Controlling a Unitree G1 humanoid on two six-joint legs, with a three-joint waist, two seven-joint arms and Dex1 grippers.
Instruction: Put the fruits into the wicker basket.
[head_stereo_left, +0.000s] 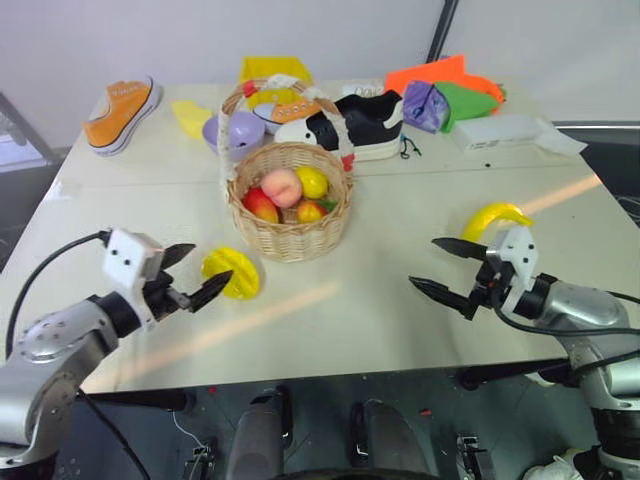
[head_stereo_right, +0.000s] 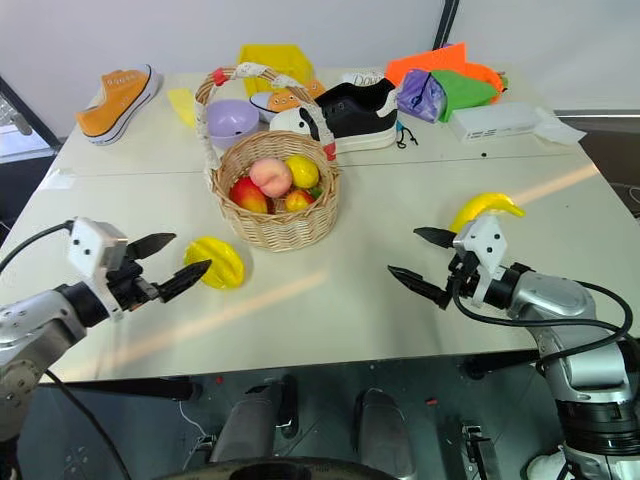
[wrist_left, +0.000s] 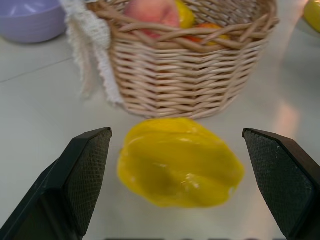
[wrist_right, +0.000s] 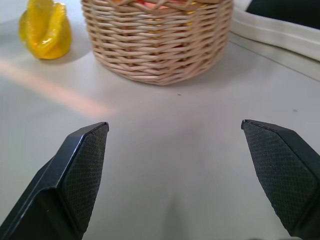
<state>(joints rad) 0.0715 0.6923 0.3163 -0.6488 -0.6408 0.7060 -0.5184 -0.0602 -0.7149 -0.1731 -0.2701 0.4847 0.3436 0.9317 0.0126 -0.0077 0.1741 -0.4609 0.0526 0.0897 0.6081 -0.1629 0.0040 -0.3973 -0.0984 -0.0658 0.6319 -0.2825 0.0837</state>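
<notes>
Your left gripper (head_stereo_left: 190, 274) is spread wide with nothing in it, and the starfruit (head_stereo_left: 233, 273) sits right off its fingertips; look down the wrist and the fruit lies squarely between the two black fingers (wrist_left: 82, 175), not yet touched as far as you can see. Your right gripper (head_stereo_left: 452, 270) is spread just as wide and empty too, hovering over bare table (head_stereo_left: 340, 310), pointing toward the middle, with the banana (head_stereo_left: 495, 217) lying just behind it, near its upper finger. So neither fruit is picked up yet. Move outward and there's the wicker basket (head_stereo_left: 290, 235) standing upright in the middle of the table, just beyond the starfruit, and it already holds a peach, a yellow piece and a couple of red-orange ones, so part of the job looks done. What's left, by my reading, is these two yellow ones: starfruit first for your left, banana for your right. The starfruit is glossy, bright yellow, deeply ridged, lying on its side, and those slick ridges could slip out of a pinch, so close across its broad middle. The banana is smooth and curved, arching up off the table. The basket is tan weave with a tall arched handle (head_stereo_right: 215, 85) wrapped in red and white, so mind that arch when you drop the fruit in.
</notes>
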